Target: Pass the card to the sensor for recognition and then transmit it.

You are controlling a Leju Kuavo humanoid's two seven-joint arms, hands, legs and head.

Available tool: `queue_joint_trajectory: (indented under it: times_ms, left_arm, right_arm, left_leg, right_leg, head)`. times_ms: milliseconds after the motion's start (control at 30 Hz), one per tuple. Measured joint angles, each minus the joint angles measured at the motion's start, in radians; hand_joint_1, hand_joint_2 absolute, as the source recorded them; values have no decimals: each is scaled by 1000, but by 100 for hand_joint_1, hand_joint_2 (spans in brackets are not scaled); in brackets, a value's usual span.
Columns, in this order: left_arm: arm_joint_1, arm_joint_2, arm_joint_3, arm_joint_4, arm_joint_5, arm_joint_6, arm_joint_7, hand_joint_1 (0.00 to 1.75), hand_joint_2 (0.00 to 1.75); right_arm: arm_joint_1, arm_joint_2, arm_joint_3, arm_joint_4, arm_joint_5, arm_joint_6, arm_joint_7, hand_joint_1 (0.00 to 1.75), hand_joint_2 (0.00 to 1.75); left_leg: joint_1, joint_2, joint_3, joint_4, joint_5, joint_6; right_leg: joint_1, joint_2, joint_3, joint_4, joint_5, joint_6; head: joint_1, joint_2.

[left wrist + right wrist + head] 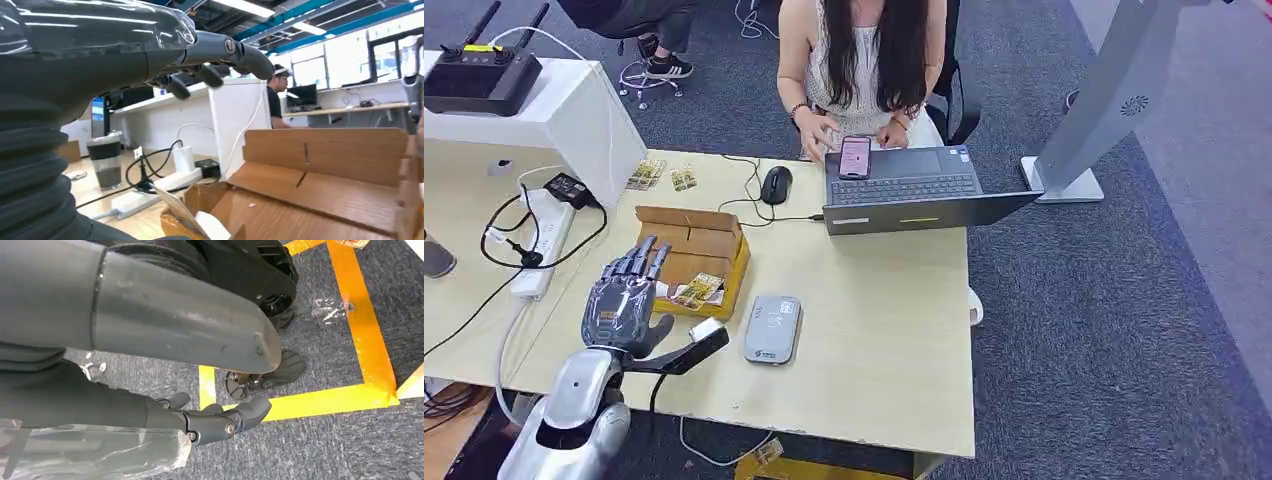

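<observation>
Bare tabletop between sensor and laptop

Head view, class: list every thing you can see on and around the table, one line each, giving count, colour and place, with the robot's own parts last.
Cardboard box: one, brown, table left of centre.
Cards: several, yellowish, in the box; more near the white stand.
Sensor: one, grey, right of the box.
Mouse: one, black, left of the laptop.
Laptop: one, dark, far table edge.
Phone: one, pink screen, on the laptop.
Power strip: one, white, table's left.
Person: one, seated behind the laptop.
Left hand: one, grey, fingers spread, at the box.
Right hand: one, dark, hanging above the floor.
</observation>
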Motion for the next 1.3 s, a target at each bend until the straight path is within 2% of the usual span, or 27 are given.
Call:
queue_joint_trajectory:
  times_ms: [200,467,733,867,1300]
  left_arm:
    - [-11,31,26,43,-15,-3,15,0,175]
    - [-26,45,75,113,-27,7,18,0,175]
    - [-30,48,81,122,-30,11,18,0,175]
    - [-96,33,90,210,-53,76,-9,0,175]
    - [-123,13,90,253,-47,70,-16,0,175]
  right_arm:
    - [0,0,0,0,10,5,3,0,0]
    - [0,0,0,0,19,6,11,0,0]
    - [0,0,0,0,24,7,11,0,0]
    - [-1,0,0,0,39,7,7,0,0]
    - [-1,0,0,0,45,6,10,0,0]
  left_leg:
    - [0,0,0,0,0,0]
    - [0,0,0,0,0,0]
    - [0,0,0,0,0,0]
    - [0,0,0,0,0,0]
    - [0,0,0,0,0,0]
  right_leg:
    - [0,0,0,0,0,0]
    - [0,0,0,0,0,0]
    - [0,0,0,0,0,0]
    - [0,0,0,0,0,0]
    - [0,0,0,0,0,0]
  head:
    - [1,0]
    - [0,0]
    - [0,0]
    - [0,0]
    - [0,0]
